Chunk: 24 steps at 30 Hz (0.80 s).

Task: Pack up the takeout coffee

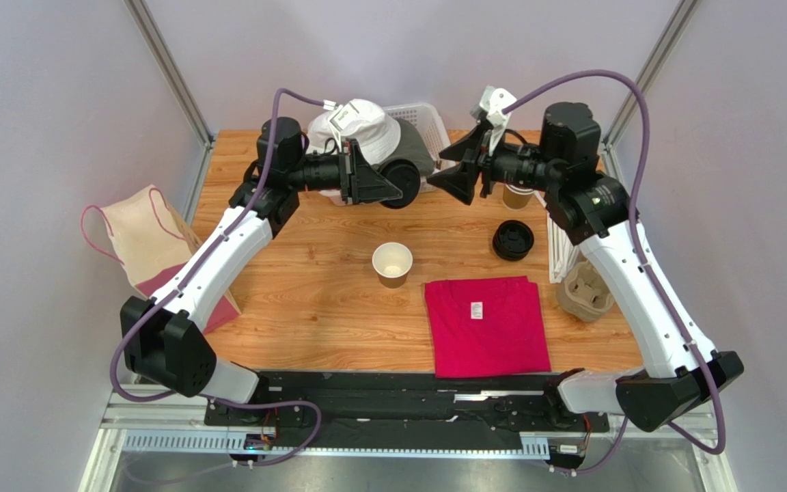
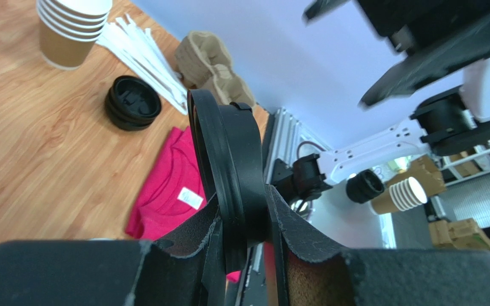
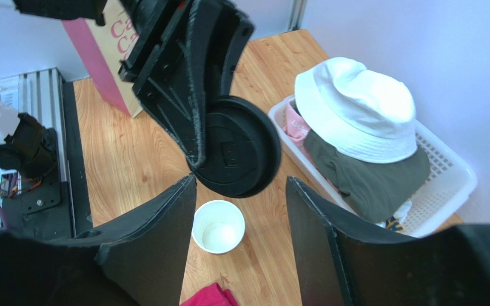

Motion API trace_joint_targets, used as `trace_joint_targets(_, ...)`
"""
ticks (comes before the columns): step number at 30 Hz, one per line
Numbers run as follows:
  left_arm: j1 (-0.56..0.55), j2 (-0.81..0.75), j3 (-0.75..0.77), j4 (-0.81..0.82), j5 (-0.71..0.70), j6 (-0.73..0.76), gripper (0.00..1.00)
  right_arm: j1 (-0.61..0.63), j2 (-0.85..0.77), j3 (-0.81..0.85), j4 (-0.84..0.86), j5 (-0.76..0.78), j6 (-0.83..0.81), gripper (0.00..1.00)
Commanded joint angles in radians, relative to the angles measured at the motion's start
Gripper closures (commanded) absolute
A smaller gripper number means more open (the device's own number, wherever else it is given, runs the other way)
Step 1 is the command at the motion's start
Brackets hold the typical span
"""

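Note:
The takeout coffee's tan paper cup (image 1: 391, 263), white inside, stands lidless on the wooden table; the right wrist view looks down into the cup (image 3: 218, 226). Its round black lid (image 1: 405, 185) hangs high above the table, held on edge by my left gripper (image 1: 392, 185), which is shut on the rim. In the left wrist view the lid (image 2: 228, 153) stands upright between the pads of the left gripper (image 2: 244, 204). My right gripper (image 1: 449, 179) faces it, open. In the right wrist view the lid (image 3: 238, 150) sits just beyond the right gripper (image 3: 241, 181), untouched.
A stack of lidless cups (image 1: 517, 195) and a stack of black lids (image 1: 512, 241) stand at the right, with a cardboard carrier (image 1: 584, 292). A folded red shirt (image 1: 486, 323) lies near the front. A white basket (image 1: 423, 118) with a hat is behind. A paper bag (image 1: 151, 246) stands at the left.

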Motion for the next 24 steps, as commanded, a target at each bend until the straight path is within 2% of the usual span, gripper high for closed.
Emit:
trace_joint_targets(1,-0.003,-0.019,0.004,0.133,0.077,-0.116,1.00,0.056,-0.010,-0.035,0.065,0.046,-0.104,0.43)
trace_joint_targets(11,-0.021,-0.008,-0.026,0.225,0.148,-0.146,1.00,0.070,-0.024,-0.083,0.114,0.005,-0.162,0.46)
trace_joint_targets(20,-0.034,0.005,-0.027,0.251,0.153,-0.161,1.00,0.081,-0.030,-0.097,0.125,-0.027,-0.224,0.62)
trace_joint_targets(24,-0.038,0.009,-0.022,0.258,0.159,-0.162,1.00,0.084,-0.018,-0.088,0.120,-0.023,-0.230,0.64)
